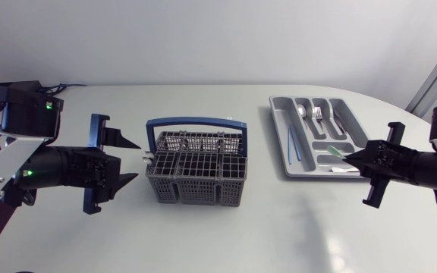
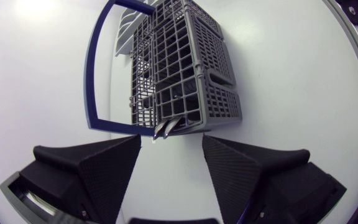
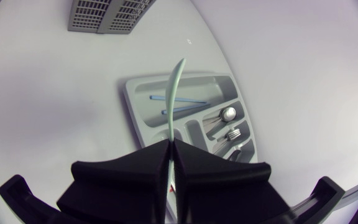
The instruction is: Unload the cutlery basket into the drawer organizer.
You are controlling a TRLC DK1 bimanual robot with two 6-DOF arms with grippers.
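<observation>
The grey cutlery basket [image 1: 196,163] with a blue handle [image 1: 196,121] stands mid-table. My left gripper [image 1: 131,161] is open just left of it, level with its side. In the left wrist view two metal cutlery ends [image 2: 166,129] poke out of the basket [image 2: 185,68] just ahead of the gripper [image 2: 169,155], with nothing between its fingers. The grey drawer organizer [image 1: 279,129] lies at the right. My right gripper [image 1: 351,159] is shut on a pale green utensil [image 3: 174,93], which points out over the organizer [image 3: 135,106].
In the organizer lie two blue sticks [image 1: 290,142], a spoon [image 1: 302,111], a fork [image 1: 317,114] and further metal pieces [image 1: 341,121]. The right wrist view shows the sticks [image 3: 179,99], spoon [image 3: 227,114], fork [image 3: 232,134] and the basket [image 3: 107,15] farther off.
</observation>
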